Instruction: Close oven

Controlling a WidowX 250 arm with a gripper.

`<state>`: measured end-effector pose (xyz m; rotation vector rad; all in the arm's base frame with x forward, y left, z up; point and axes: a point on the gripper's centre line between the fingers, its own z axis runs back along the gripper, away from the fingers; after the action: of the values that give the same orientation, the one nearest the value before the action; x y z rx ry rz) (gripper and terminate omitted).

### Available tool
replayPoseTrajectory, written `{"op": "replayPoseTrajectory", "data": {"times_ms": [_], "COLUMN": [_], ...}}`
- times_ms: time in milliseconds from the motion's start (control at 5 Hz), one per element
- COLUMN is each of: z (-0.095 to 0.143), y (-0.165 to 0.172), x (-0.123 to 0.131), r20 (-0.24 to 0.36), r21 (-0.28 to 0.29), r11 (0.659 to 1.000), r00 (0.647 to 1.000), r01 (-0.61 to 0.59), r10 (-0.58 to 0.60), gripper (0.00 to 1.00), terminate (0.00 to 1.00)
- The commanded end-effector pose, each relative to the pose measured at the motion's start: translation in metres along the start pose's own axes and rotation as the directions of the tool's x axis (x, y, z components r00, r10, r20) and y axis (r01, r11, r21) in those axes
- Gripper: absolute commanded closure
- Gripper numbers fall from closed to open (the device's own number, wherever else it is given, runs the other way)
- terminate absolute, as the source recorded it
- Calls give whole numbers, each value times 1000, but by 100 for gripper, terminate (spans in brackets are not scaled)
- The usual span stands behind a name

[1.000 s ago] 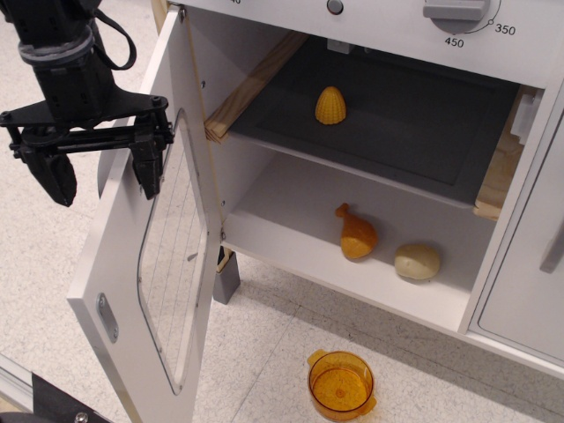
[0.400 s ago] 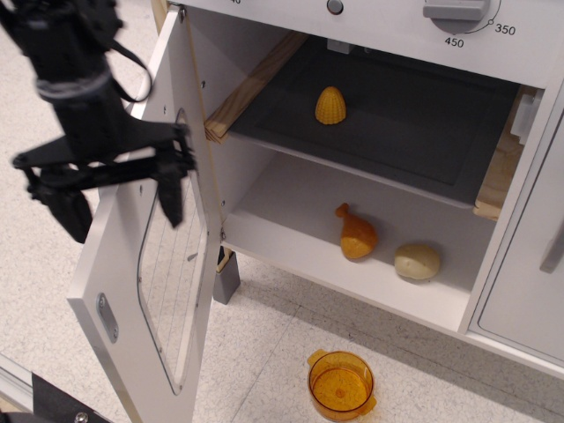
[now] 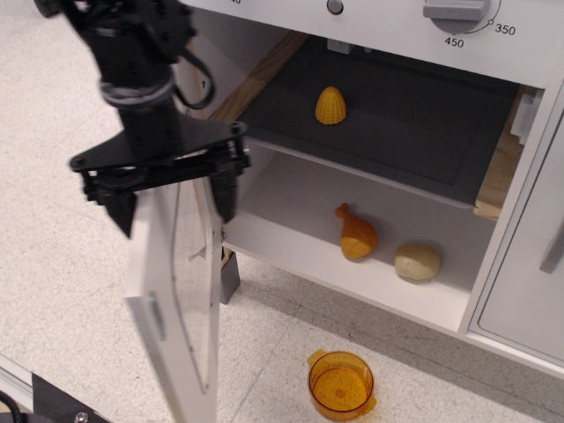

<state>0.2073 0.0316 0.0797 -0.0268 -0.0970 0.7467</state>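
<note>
The white toy oven (image 3: 370,167) stands open, with a dark inner tray (image 3: 397,115) holding a yellow corn piece (image 3: 330,106). Its white door (image 3: 176,300) with the wire-lined clear window hangs at the left, swung partway toward the opening and seen nearly edge-on. My black gripper (image 3: 170,201) is open, its two fingers pointing down and straddling the door's top edge. The door's grey bar handle is seen nearly edge-on.
On the oven's lower shelf lie an orange drumstick (image 3: 356,234) and a pale potato-like piece (image 3: 417,261). An orange toy pot (image 3: 341,384) sits on the speckled floor below. A narrower white cabinet door (image 3: 529,291) with a grey handle is at the right.
My gripper has moved right and down, pushing the oven door with it. The door has swung from wide open to nearly edge-on toward the oven.
</note>
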Motion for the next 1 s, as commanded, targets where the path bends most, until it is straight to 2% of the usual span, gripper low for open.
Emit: {"op": "replayPoseTrajectory", "data": {"times_ms": [0, 400, 600, 800], "z": [-3, -6, -1, 16], "y": [-53, -98, -108, -105], "x": [28, 40, 47, 45], "r20": [72, 52, 17, 10], "r21": [-30, -62, -72, -96], "r11": [992, 984, 977, 972], "r00": [989, 984, 979, 976], "r01": [-125, -166, -200, -213], "r10": [127, 170, 202, 215], "gripper": [0, 0, 0, 0], "terminate": [0, 0, 0, 0]}}
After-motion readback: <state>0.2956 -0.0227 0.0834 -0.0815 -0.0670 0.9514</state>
